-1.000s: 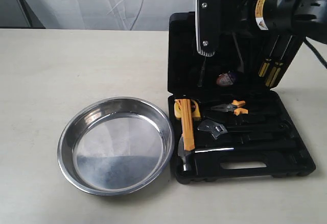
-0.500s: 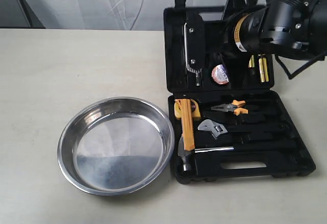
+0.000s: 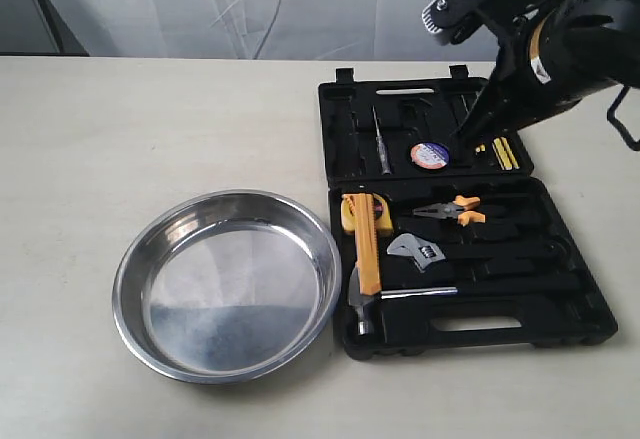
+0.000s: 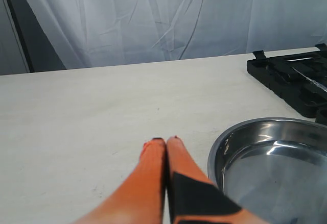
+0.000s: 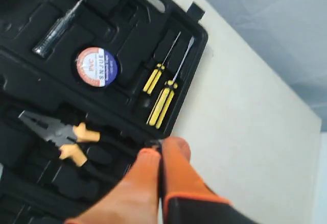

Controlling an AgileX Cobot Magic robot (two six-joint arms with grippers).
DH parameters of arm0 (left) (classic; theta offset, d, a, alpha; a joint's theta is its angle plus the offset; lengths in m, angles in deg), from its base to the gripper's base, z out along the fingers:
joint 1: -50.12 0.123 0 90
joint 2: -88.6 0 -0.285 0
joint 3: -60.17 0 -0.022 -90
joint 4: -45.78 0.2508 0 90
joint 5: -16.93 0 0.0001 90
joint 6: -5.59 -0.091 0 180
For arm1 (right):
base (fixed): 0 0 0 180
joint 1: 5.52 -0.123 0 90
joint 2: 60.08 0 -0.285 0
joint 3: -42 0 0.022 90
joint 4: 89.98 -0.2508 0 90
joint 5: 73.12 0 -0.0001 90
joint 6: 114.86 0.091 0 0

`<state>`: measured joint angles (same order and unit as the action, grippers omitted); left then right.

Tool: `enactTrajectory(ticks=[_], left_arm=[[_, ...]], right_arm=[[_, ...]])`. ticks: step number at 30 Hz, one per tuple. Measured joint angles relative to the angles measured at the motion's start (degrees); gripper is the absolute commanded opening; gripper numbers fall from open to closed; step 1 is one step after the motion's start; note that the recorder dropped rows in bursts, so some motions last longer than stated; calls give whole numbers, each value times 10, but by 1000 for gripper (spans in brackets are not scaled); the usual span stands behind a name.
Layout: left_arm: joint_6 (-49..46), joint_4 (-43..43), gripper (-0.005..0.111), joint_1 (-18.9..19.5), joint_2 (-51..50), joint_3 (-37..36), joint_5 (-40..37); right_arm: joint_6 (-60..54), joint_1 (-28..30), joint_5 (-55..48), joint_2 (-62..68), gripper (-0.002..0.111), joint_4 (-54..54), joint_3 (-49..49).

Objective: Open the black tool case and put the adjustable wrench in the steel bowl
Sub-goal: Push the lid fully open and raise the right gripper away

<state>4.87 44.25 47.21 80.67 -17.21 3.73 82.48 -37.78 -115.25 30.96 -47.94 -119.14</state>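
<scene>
The black tool case (image 3: 560,304) lies open on the right of the table, its lid (image 3: 350,129) folded flat away from the base. The adjustable wrench (image 3: 420,252), silver head and black handle, rests in its recess in the base. To the left of the case stands the empty steel bowl (image 3: 125,279). My right gripper (image 3: 468,131) hangs shut over the lid's right part; in the right wrist view its tips (image 5: 161,145) sit by the case's edge (image 5: 199,45). My left gripper (image 4: 164,141) is shut well above the table, beside the bowl (image 4: 265,152), and is out of the exterior view.
The base also holds orange-handled pliers (image 3: 455,211), an orange utility knife (image 3: 368,244) and a hammer (image 3: 362,304). The lid holds a tape roll (image 3: 428,154), yellow-handled screwdrivers (image 3: 503,154) and a thin tester (image 3: 380,144). A white curtain hangs behind the table.
The lid has swung from upright down to flat on the table behind the base. My right arm has moved down and back from the lid.
</scene>
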Motion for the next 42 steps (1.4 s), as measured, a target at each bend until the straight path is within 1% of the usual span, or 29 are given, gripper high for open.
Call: enactTrajectory(ticks=[2, 4, 5, 7, 9, 15, 17, 19, 21, 22, 23, 24, 26, 28, 30, 32, 34, 36, 37, 38, 39, 40, 41, 42], left_arm=[[0, 0, 0, 0, 0, 0, 0], [0, 0, 0, 0, 0, 0, 0], [0, 0, 0, 0, 0, 0, 0], [0, 0, 0, 0, 0, 0, 0], [0, 0, 0, 0, 0, 0, 0], [0, 0, 0, 0, 0, 0, 0], [0, 0, 0, 0, 0, 0, 0], [0, 0, 0, 0, 0, 0, 0], [0, 0, 0, 0, 0, 0, 0], [0, 0, 0, 0, 0, 0, 0], [0, 0, 0, 0, 0, 0, 0], [0, 0, 0, 0, 0, 0, 0], [0, 0, 0, 0, 0, 0, 0], [0, 0, 0, 0, 0, 0, 0], [0, 0, 0, 0, 0, 0, 0], [0, 0, 0, 0, 0, 0, 0], [0, 0, 0, 0, 0, 0, 0], [0, 0, 0, 0, 0, 0, 0], [0, 0, 0, 0, 0, 0, 0], [0, 0, 0, 0, 0, 0, 0], [0, 0, 0, 0, 0, 0, 0], [0, 0, 0, 0, 0, 0, 0], [0, 0, 0, 0, 0, 0, 0], [0, 0, 0, 0, 0, 0, 0]], right_arm=[[-11, 0, -33, 0, -1, -58, 0], [-61, 0, -69, 0, -1, -138, 0], [-104, 0, -103, 0, -1, -197, 0], [-149, 0, -133, 0, -1, -255, 0], [-164, 0, -116, 0, -1, -257, 0], [-169, 0, -1, 3, -1, -266, -14], [-160, 0, 61, 15, -1, -266, -23], [-132, 0, 133, 31, -1, -245, -31], [-82, 4, 196, 53, -1, -188, -40], [-40, 11, 227, 66, -1, -151, -47], [-10, 17, 238, 80, -1, -113, -54], [20, 25, 240, 91, -1, -83, -63], [82, 47, 208, 122, -1, -27, -83], [113, 73, 126, 153, -1, -10, -107], [105, 99, 43, 177, -1, -31, -121], [29, 129, -30, 193, -1, -112, -127], [-87, 154, -93, 201, -1, -245, -128], [-182, 165, -149, 204, -1, -367, -128], [-225, 166, -179, 204, -1, -425, -128], [-301, 168, -237, 204, -1, -513, -129], [-340, 165, -255, 204, -1, -555, -129], [-411, 156, -269, 204, -1, -622, -129], [-445, 151, -272, 204, -1, -657, -129], [-498, 142, -266, 204, -1, -725, -129]])
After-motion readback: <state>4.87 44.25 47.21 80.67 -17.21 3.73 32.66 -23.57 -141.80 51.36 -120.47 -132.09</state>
